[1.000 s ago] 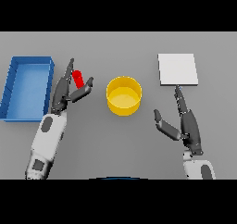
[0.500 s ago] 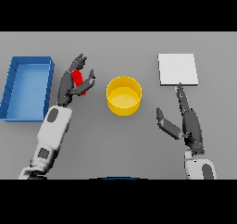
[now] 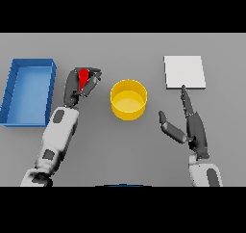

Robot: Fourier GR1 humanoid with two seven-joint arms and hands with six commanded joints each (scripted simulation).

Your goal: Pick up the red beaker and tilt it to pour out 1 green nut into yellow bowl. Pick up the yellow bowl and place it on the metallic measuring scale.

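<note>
While the right hand [image 3: 192,126] rests low on the right side of the grey table [image 3: 120,49], its fingers lie straight and relaxed, pointing away from the robot, with the thumb spread off to the side; it holds nothing. The longest fingertip ends just short of the near edge of the metallic measuring scale [image 3: 184,71], a pale square plate lying flat at the far right.

Across the table, the left arm reaches forward from the lower left, and the left hand [image 3: 80,85] sits between the blue tray and the yellow bowl. Its fingers and thumb are curled round the red beaker [image 3: 83,77], so that only a narrow strip of red shows between the dark fingers. Whether the beaker is upright or tilted cannot be told, and no nut can be made out.

Near the middle of the table stands the yellow bowl [image 3: 129,99], upright, just to the right of the left hand and apart from it. It is well apart from the scale, and it is empty.

At the far left lies the blue tray [image 3: 11,90], an open rectangular bin close beside the left forearm.
</note>
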